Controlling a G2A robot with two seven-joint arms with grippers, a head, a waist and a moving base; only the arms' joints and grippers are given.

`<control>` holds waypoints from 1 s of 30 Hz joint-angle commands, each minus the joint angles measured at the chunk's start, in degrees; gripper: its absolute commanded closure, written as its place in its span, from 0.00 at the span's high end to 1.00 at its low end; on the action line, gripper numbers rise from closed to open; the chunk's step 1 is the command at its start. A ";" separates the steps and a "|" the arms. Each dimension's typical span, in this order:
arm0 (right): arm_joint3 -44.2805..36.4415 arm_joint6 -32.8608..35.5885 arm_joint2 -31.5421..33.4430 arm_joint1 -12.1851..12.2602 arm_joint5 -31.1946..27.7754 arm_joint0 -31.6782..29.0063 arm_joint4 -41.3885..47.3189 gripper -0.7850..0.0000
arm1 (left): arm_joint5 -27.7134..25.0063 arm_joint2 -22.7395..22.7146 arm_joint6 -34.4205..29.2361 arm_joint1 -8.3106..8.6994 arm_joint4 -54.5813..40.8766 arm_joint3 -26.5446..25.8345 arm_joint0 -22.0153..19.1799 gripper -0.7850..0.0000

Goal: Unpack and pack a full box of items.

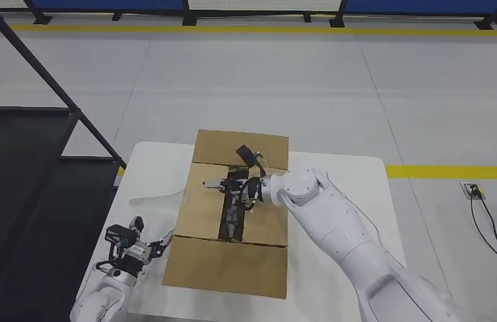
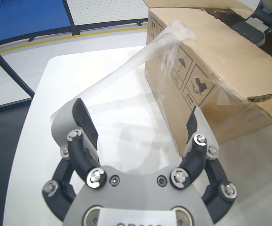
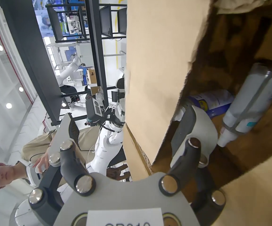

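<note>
My right claw (image 3: 129, 116) stood open astride a flap of the cardboard box (image 1: 201, 211) mid-counter (image 1: 151, 171), one finger inside beside a clear bottle (image 3: 251, 104). My left claw (image 2: 136, 106) sat open at the box's seven o'clock, with clear tape (image 2: 136, 58) trailing off the box toward it.

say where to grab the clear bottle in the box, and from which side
Probably the straight body of the clear bottle, not its narrow white cap. It lies slanted, cap toward the right gripper, so enter through the gap beside the flap, jaws across its width.
</note>
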 commanded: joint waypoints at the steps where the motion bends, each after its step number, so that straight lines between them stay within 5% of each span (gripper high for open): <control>1: 1.07 2.29 0.50 -0.42 -1.48 0.42 2.10 1.00 | -0.29 -0.56 0.67 0.07 -0.37 -0.22 0.68 1.00; 14: 5.56 6.17 3.52 -2.77 -5.86 2.65 10.99 1.00 | -5.06 -5.51 9.64 0.98 1.98 -9.77 10.22 1.00; 20: 6.23 4.92 3.26 -4.22 -6.51 3.05 11.63 1.00 | -0.03 -6.13 9.62 0.91 5.70 -15.76 13.35 1.00; 30: 7.11 3.16 3.30 -6.52 -9.70 3.39 13.17 1.00 | 6.26 -2.55 4.54 0.40 11.47 -22.08 12.39 1.00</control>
